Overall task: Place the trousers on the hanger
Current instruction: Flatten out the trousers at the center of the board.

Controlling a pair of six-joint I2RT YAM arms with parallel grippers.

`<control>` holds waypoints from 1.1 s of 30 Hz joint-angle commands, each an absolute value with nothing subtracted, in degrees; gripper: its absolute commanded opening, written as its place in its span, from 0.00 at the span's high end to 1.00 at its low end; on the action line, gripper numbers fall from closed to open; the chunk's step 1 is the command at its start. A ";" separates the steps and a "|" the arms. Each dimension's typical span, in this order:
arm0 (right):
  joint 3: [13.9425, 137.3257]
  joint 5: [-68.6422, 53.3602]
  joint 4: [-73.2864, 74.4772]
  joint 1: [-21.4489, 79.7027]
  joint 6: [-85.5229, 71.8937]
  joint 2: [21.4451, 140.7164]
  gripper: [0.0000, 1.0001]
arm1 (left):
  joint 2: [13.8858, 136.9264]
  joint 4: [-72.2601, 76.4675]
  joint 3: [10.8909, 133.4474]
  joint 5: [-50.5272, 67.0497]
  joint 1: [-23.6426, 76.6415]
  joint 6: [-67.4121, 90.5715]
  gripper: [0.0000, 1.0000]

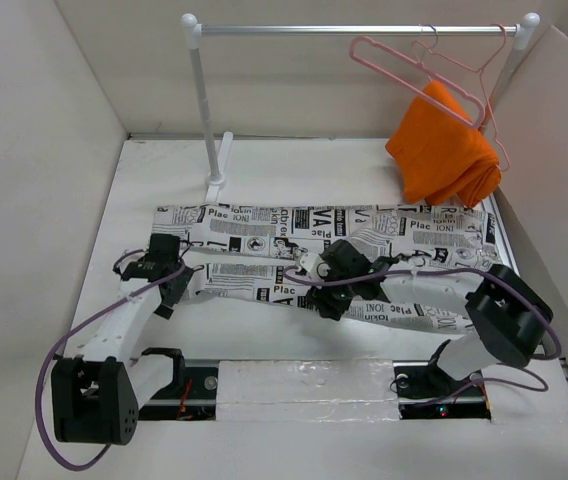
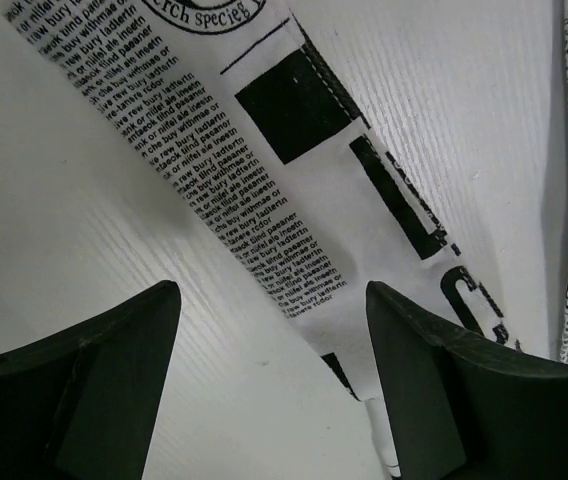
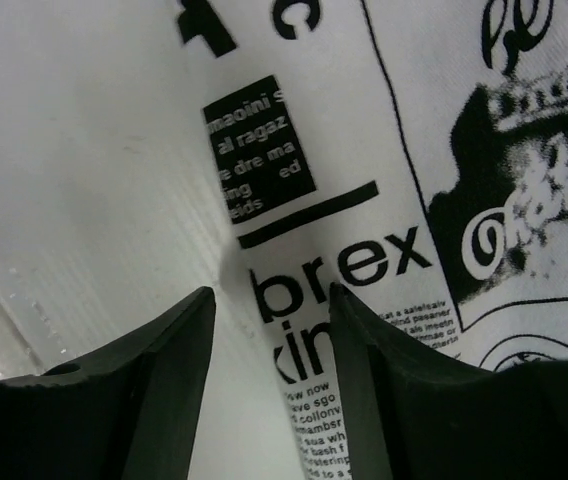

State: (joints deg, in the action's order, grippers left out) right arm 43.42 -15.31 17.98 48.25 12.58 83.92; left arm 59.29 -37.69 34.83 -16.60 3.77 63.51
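The left pincer (image 2: 271, 300) hung low over the white table (image 1: 264, 170) with its fingers (image 2: 94, 385) wide apart and nothing between them touching either one. Directly under the gap lay a narrow strip of the trousers (image 1: 264, 235), running away from the pincer at a slant, with bare table to either side of it.

The right pincer (image 3: 269, 295) was also parted, though by a narrower gap, and gripped nothing. An edge of the trousers ran below that gap, the printed cloth spreading out under its right finger (image 3: 404, 400) and bare table under the left.

The trousers lay flat and stretched out beneath both pincers. The hanger (image 1: 416, 76) hung well beyond them on the rail (image 1: 354, 30), next to an orange cloth (image 1: 444, 150).
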 commanded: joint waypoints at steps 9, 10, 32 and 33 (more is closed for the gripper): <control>45.62 -5.63 11.95 48.96 10.72 87.19 1.00 | 70.13 -30.24 34.17 -23.54 4.48 65.48 0.70; 45.09 -5.63 12.13 48.96 10.81 86.40 1.00 | 71.88 -30.50 35.15 -25.73 3.70 64.17 0.86; 50.97 -8.88 27.78 48.96 12.57 79.53 0.53 | 79.88 -44.56 61.86 -34.28 2.64 44.04 0.11; 51.59 -8.96 27.51 48.96 12.39 79.80 0.48 | 81.37 -44.73 64.66 -34.19 2.64 43.60 0.06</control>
State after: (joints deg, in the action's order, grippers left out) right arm 48.34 -9.61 26.72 48.77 12.60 79.07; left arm 78.67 -42.83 59.31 -31.94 2.74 46.44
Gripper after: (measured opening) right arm 0.491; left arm 0.902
